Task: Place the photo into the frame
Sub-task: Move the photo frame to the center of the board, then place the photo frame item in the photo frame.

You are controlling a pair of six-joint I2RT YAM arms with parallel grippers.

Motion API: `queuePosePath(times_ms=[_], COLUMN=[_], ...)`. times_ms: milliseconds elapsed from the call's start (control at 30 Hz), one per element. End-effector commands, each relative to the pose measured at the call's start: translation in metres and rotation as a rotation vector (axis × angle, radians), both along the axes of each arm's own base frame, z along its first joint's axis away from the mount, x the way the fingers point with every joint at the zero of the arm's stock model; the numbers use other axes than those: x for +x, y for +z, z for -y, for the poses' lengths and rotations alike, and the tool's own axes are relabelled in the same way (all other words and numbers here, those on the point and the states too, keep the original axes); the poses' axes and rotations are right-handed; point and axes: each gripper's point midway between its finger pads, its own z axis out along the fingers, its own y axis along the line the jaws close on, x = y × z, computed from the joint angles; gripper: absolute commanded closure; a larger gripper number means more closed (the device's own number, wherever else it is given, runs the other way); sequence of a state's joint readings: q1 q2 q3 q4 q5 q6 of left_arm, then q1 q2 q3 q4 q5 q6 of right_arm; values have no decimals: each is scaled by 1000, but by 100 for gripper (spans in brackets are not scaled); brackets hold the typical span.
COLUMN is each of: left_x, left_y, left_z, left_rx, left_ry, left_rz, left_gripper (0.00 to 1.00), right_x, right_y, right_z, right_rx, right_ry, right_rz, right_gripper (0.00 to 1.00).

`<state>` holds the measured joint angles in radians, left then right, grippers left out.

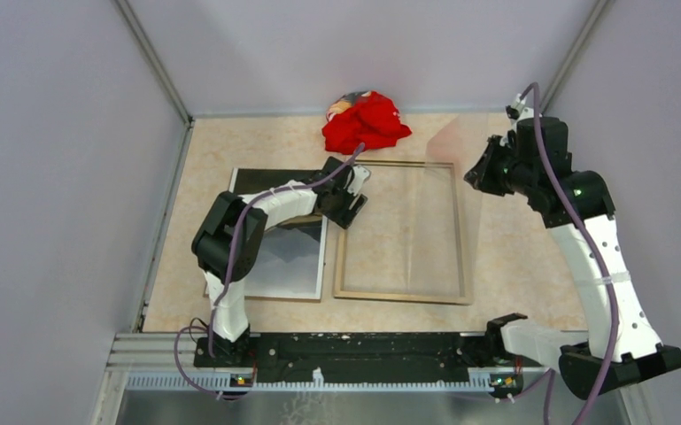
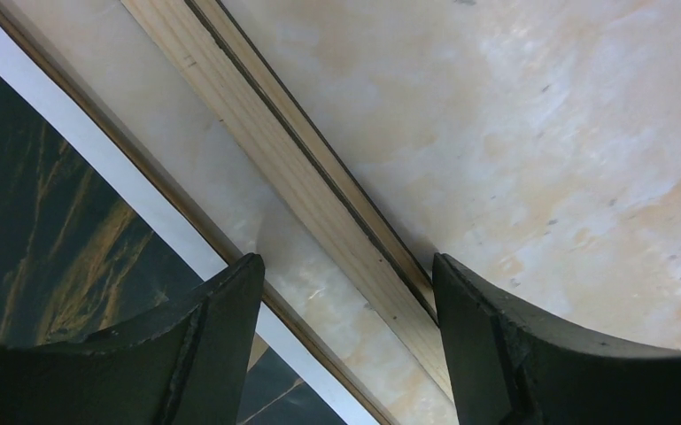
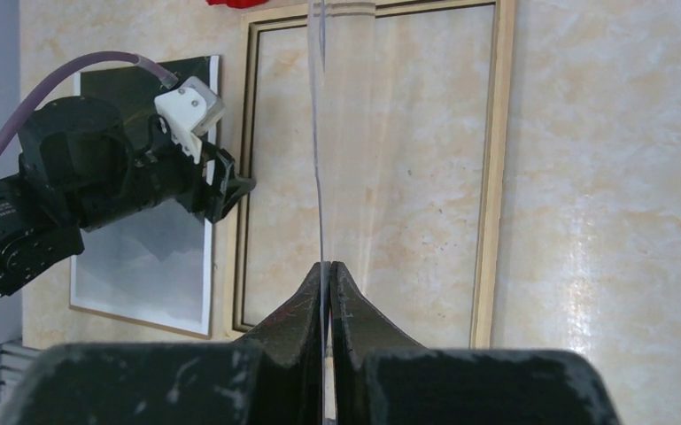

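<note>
Top external view: the frame point(image 1: 403, 230) is seen lying back-up, pale wood showing, approx. mid-bench point(image 1: 514, 266). The photo point(image 1: 279, 257) lies flat at its 9 o'clock, just beside it and not inside. A brown sheet edge point(image 2: 133, 159) is made out under the photo.

The L hand point(image 1: 350, 199) is held over the gap between photo and frame. In the left wrist view its fingers are set apart w/ nothing between them, the frame's rail & the photo's white margin showing below. The R hand point(image 1: 481, 174) is held off the bench at the frame's 2 o'clock, clamped on a clear sheet point(image 3: 345, 133) that is kept on edge above the frame.

Handling, as judged: the photo is taken to be light, thin & floppy, easily creased, and awkward to lift since it lies flat. It is best taken by the white margin on its 3 o'clock edge, nearest the frame, not by the print. The frame is judged stiff & light, so it could be shifted if bumped.

Count: 1 photo, 1 frame, 1 clear sheet, 1 brown sheet, 1 red cloth point(image 1: 367, 122) at the bench's 12 o'clock, 2 arms.
</note>
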<state>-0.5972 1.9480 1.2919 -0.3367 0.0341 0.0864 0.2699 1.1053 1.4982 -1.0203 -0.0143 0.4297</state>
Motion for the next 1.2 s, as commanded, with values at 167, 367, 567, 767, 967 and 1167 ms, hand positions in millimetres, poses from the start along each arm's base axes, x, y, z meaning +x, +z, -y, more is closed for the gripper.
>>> queuePosePath(times_ms=[167,367,567,767,967,1167], left_x=[-7,-15,22,43,42,35], left_y=[4,78,140,146,130,108], left_z=[-37,5,-35,-94,-126,-132], left_rx=[125,-211,-261,-153,-93,-65], left_ry=[-33,-122,-44,76,149,153], left_rz=[16,-64,16,99,121,105], left_gripper=[20,2,1,1,1,1], right_x=[17,27,39,46,61,79], right_y=[13,30,55,74,54,-9], right_z=[-34,-39,-56,-92,-112,-120], right_rx=[162,168,245,430,577,619], right_ry=[92,110,158,271,272,265], right_rz=[60,82,101,105,23,-86], right_gripper=[100,100,100,100,100,100])
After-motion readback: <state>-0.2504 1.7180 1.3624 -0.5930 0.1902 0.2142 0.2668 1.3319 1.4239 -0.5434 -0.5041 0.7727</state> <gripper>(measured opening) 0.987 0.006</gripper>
